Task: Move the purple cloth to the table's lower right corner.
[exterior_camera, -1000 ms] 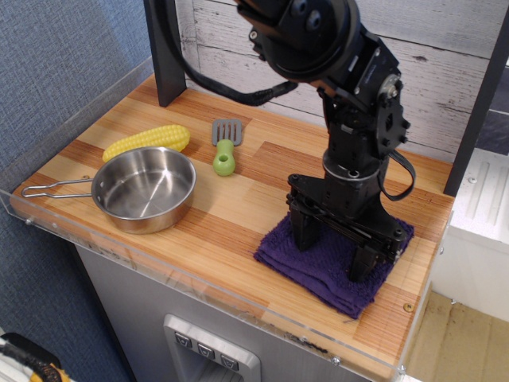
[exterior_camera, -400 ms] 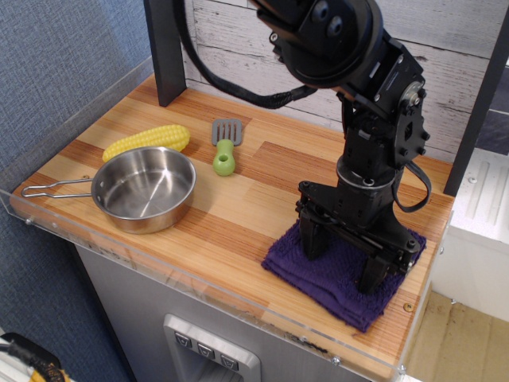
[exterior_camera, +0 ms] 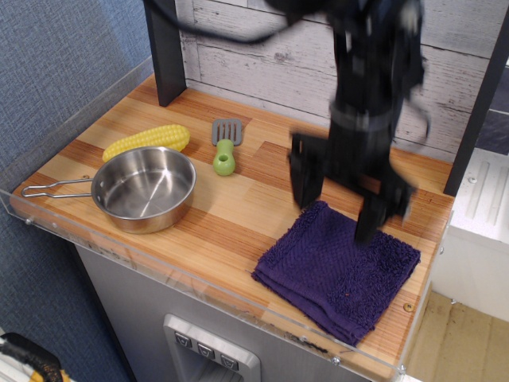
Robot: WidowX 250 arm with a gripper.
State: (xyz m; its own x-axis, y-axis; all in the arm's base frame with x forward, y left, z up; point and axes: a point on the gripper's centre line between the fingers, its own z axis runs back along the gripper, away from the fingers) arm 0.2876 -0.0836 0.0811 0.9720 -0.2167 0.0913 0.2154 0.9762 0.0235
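Lifted clear since the last frame, my gripper [exterior_camera: 340,196] now hangs blurred above the purple cloth [exterior_camera: 338,269] with fingers spread wide and nothing in them, while the cloth lies flat at about four o'clock on the table [exterior_camera: 238,207], by its lower right corner.

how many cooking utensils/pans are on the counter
2: a steel pan at the left front, and a green-handled spatula behind it to the right, beside the corn. None appear hidden.
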